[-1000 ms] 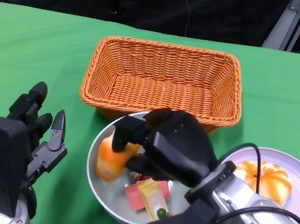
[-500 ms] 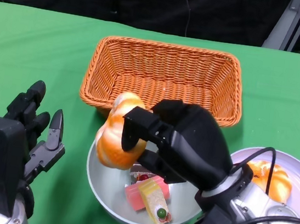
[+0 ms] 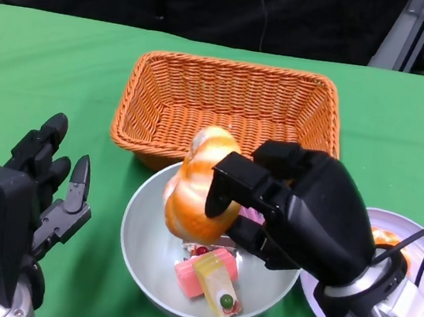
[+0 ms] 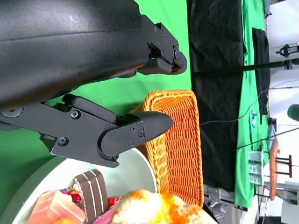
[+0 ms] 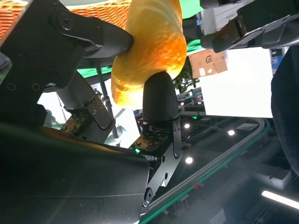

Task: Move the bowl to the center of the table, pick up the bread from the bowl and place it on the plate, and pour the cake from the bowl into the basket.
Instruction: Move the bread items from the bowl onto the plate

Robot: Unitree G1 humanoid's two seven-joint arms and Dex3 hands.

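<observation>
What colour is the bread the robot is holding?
Golden orange, paler at one end; the bread in the right hand shows best in the head view.

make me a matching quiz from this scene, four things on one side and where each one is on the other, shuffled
Things:
1. bread
2. cake
3. basket
4. left hand

Places:
A. lying in the grey bowl
B. open, holding nothing, left of the bowl
C. beyond the bowl, nothing visible in it
D. held above the bowl by the right hand

Pairs: 1-D, 2-A, 3-C, 4-B
</observation>
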